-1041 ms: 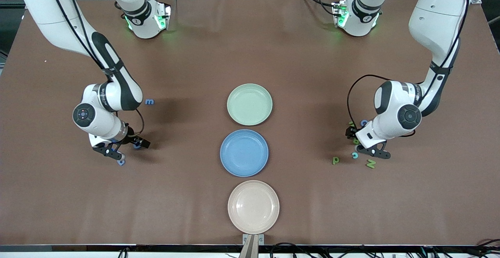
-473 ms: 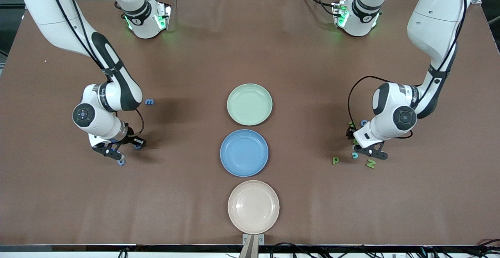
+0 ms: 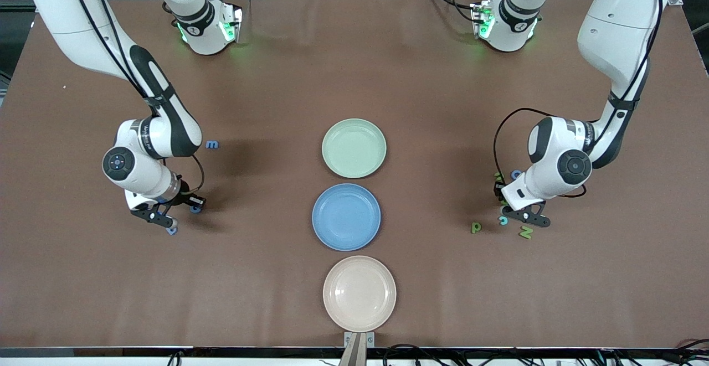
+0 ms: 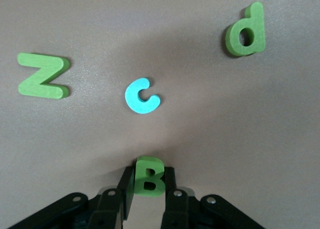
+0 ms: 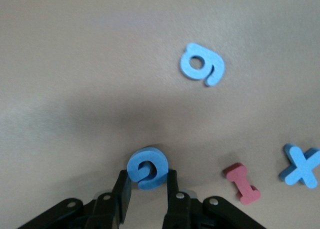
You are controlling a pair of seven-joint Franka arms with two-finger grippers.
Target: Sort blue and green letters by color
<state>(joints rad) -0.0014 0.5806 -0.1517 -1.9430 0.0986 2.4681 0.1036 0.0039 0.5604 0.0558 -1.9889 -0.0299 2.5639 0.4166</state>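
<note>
My left gripper (image 4: 148, 176) is shut on a green letter B (image 4: 150, 169), low at the table near the left arm's end (image 3: 512, 205). Around it lie a green N (image 4: 44, 82), a light blue c (image 4: 142, 95) and a green p (image 4: 245, 31). My right gripper (image 5: 147, 180) is shut on a blue curled letter (image 5: 146, 168), low at the table near the right arm's end (image 3: 185, 211). A blue 9 (image 5: 202, 64) and a blue X (image 5: 301, 166) lie close by. A blue m (image 3: 212, 144) lies farther from the front camera.
Three plates stand in a row mid-table: pale green (image 3: 354, 148), blue (image 3: 346, 216) and beige (image 3: 359, 293), the beige one nearest the front camera. A red I (image 5: 242, 184) lies beside the blue X. Another blue letter (image 3: 515, 174) lies by the left wrist.
Both grippers have gone from open to shut, the left on the green B and the right on the blue curled letter. The arms have barely shifted.
</note>
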